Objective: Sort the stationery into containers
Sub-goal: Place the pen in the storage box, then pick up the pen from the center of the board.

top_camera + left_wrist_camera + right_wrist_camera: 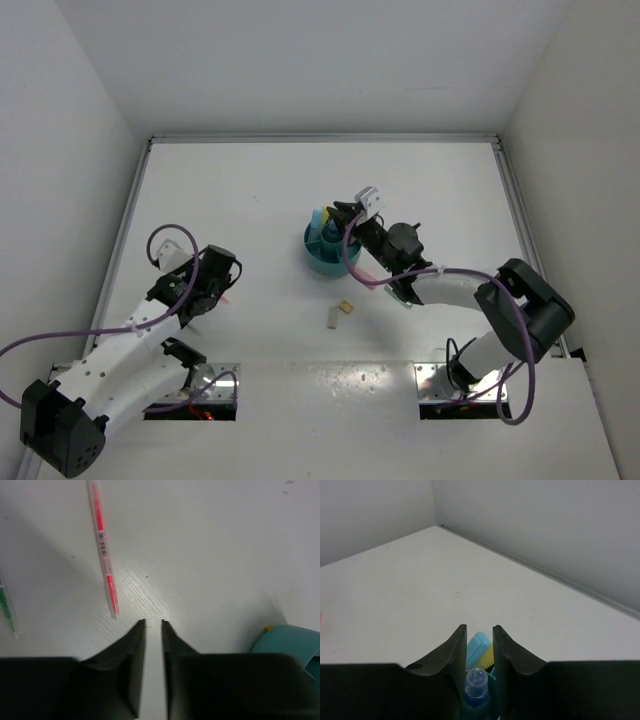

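At overhead-view centre, right gripper (479,628) flanks the clear-blue pen (476,682) standing in the teal organiser (318,267), grip indeterminate; left gripper (153,623), nearly shut and empty, must open wider for the pink pen (103,555) just ahead.

The green pen (6,607) runs off the left edge, the pink pen (103,555) off the top, the organiser (292,642) off the right. Overhead, the erasers (345,307) are small but visible. The blue pen's top shows between the right fingers (445,660).
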`<action>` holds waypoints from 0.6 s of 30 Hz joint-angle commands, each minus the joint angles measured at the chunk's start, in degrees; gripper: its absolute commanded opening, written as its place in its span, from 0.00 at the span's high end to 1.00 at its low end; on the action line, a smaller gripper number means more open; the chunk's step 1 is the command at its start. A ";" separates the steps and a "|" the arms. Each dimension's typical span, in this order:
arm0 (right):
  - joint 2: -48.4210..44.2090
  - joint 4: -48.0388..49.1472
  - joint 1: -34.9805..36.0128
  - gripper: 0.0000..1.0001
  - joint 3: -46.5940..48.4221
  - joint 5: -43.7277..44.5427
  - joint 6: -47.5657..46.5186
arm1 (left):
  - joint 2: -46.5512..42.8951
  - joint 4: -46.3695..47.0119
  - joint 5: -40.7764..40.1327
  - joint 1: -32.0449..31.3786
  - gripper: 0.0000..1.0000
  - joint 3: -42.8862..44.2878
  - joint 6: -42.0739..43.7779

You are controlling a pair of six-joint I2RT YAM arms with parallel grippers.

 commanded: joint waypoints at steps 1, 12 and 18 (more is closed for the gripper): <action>-5.31 4.39 -0.31 0.77 0.26 -1.76 -2.74 | 0.12 -3.37 -1.50 0.50 0.69 -0.12 -5.88; -11.99 -46.60 -2.07 0.75 24.87 -5.44 -10.22 | 15.15 -6.38 -4.24 1.12 0.31 3.75 -11.26; -15.25 -47.83 -2.68 0.95 21.80 -5.98 -12.16 | 19.54 -3.92 -3.98 7.08 0.38 6.29 -6.00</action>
